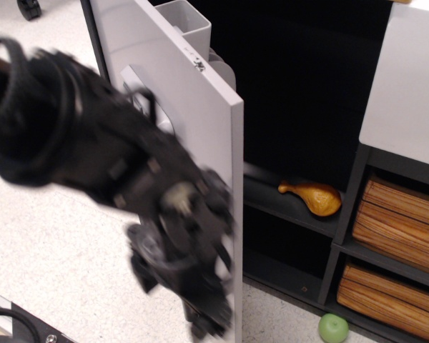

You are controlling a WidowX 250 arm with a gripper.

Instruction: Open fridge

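Note:
The fridge's light grey door (200, 93) stands swung open, its edge facing me, and the black shelved interior (300, 107) is exposed. My gripper (200, 318) and the black arm (71, 143) are motion-blurred in front of the lower door face. They cover the black bar handle and most of the dispenser recess. The fingers point down near the door's bottom edge. Blur hides whether they are open or closed on anything.
A toy chicken drumstick (313, 197) lies on a fridge shelf. A green apple (333, 327) sits on the floor by the fridge base. A white-topped cabinet (407, 78) with wooden-slat drawers (404, 207) stands at the right. Speckled floor (50, 257) lies at the left.

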